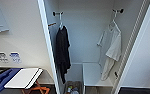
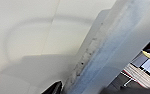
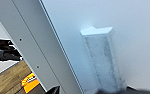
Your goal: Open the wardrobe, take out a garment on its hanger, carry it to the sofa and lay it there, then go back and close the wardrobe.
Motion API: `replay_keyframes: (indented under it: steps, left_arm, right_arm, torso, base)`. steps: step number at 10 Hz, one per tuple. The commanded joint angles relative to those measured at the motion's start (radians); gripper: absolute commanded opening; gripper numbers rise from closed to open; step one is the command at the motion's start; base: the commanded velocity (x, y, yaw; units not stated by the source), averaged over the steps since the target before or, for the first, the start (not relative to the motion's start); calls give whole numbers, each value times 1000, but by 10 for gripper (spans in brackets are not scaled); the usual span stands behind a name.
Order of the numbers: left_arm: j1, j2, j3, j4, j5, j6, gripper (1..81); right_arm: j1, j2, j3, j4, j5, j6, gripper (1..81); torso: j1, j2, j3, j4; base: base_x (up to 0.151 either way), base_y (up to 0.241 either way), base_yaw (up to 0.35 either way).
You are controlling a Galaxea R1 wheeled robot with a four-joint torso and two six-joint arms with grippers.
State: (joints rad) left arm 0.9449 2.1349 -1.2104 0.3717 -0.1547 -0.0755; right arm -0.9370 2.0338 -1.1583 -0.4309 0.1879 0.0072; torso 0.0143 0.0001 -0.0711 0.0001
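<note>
The wardrobe [image 1: 86, 37] stands open in the head view, showing its white interior. On the right side the garment [image 1: 111, 47], a white shirt, hangs on its white hanger [image 1: 114, 23] from a black hook [image 1: 119, 10]. A black shirt [image 1: 62, 52] hangs from another hook on the left side. The left door [image 1: 47, 45] is seen edge-on and the right door [image 1: 143, 57] swings out at the right. Close in the right wrist view is a white door panel with a small white handle [image 3: 102, 57]. A white door panel [image 2: 41, 37] lies close in the left wrist view.
Inside the wardrobe, a white shelf [image 1: 93, 73] sits low on the right and a basket [image 1: 72, 88] of small items stands on its floor. Left of the wardrobe, a white board [image 1: 23, 77] rests on an orange-legged stand, with a blue object [image 1: 1, 77] beside it.
</note>
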Motion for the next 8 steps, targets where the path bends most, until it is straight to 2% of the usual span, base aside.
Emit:
replay_keyframes:
  steps: [1,8]
  left_arm:
    - [7,17,184,39,164,-35,811]
    - [15,14,184,42,165,-35,811]
  right_arm:
    - [-78,27,161,-46,-306,73,811]
    - [-125,4,158,-66,-285,66,811]
  torso:
    - [0,0,0,0]
    - [0,0,0,0]
  base:
    - [0,0,0]
    - [0,0,0]
